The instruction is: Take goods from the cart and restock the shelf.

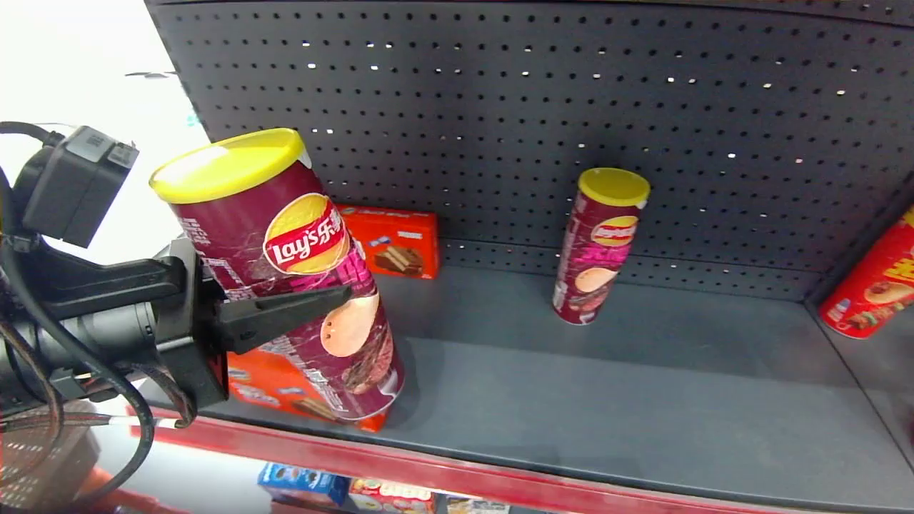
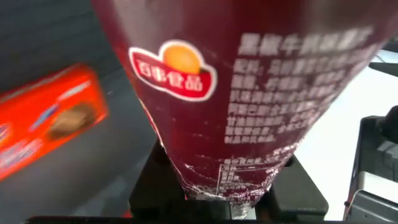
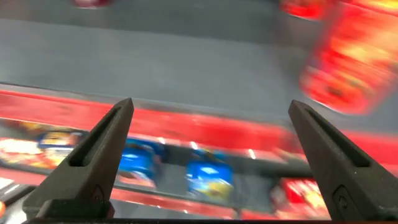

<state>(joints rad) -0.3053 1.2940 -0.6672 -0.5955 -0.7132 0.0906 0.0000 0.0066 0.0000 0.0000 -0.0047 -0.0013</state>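
1. The left gripper (image 1: 300, 300) is clamping the chip can (image 1: 285, 250) at mid-body, tilted, over the shelf (image 1: 571, 407) front, against an orange box (image 1: 264, 389).
2. Placing looks underway: the next move is calling for uprighting, lowering and releasing.
3. The right gripper (image 3: 211, 162) is hanging with its fingers apart, empty.

Left gripper (image 1: 307, 293) clamped on chip can (image 1: 235, 214), right gripper (image 3: 211, 104) spread wide

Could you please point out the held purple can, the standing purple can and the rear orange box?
held purple can (image 1: 305, 244): head view, on its front logo.
standing purple can (image 1: 596, 250): head view, on its mid-body.
rear orange box (image 1: 393, 243): head view, on its front face.
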